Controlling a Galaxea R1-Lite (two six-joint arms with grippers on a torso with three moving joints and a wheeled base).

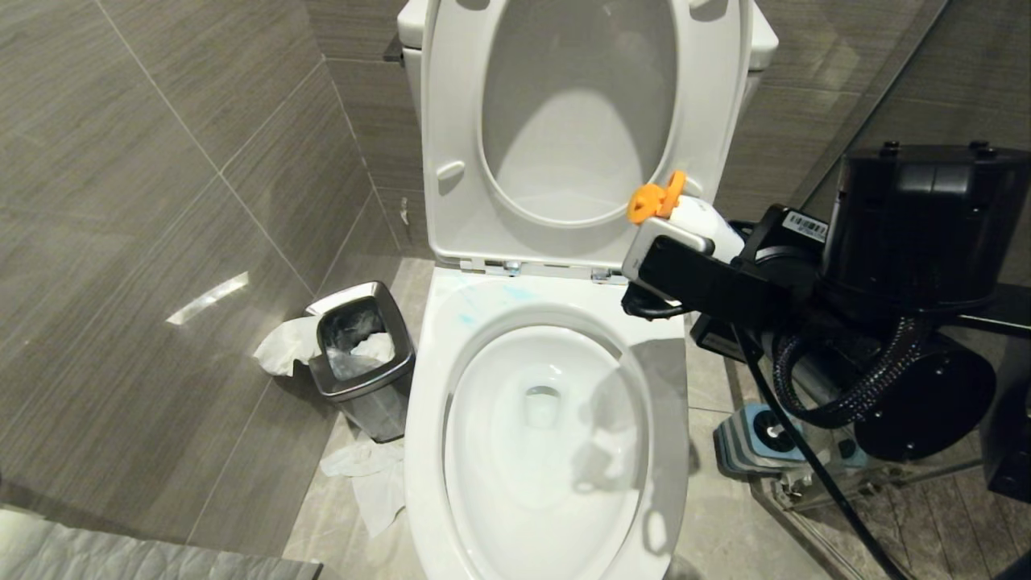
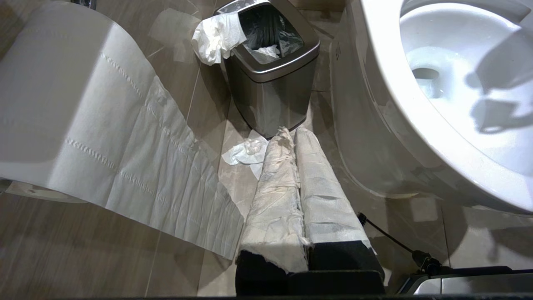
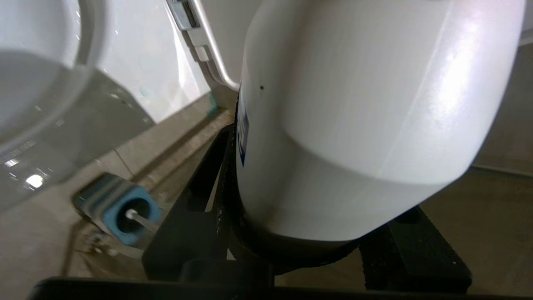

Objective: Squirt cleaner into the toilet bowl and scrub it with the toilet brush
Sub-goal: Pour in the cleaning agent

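The toilet bowl point(image 1: 427, 387) stands open with its seat raised. Faint turquoise cleaner point(image 1: 483, 302) streaks the flat rim at the back left. My right gripper point(image 1: 685, 242) is shut on a white bottle point(image 1: 705, 224) with an orange cap point(image 1: 656, 200), held tilted over the rim's back right corner. In the right wrist view the bottle point(image 3: 354, 104) fills the right gripper point(image 3: 300, 233). The toilet brush handle point(image 3: 141, 220) rises from its blue-topped holder point(image 1: 757, 435) on the floor right of the toilet. My left gripper point(image 2: 291, 135), wrapped in white paper, hangs shut low beside the bowl point(image 2: 383, 83).
A steel waste bin point(image 1: 362, 379) with tissue hanging out stands left of the toilet. Crumpled tissue point(image 1: 370, 475) lies on the floor by it. A sheet of toilet paper point(image 2: 104, 137) hangs at the left. A glass partition is at the right.
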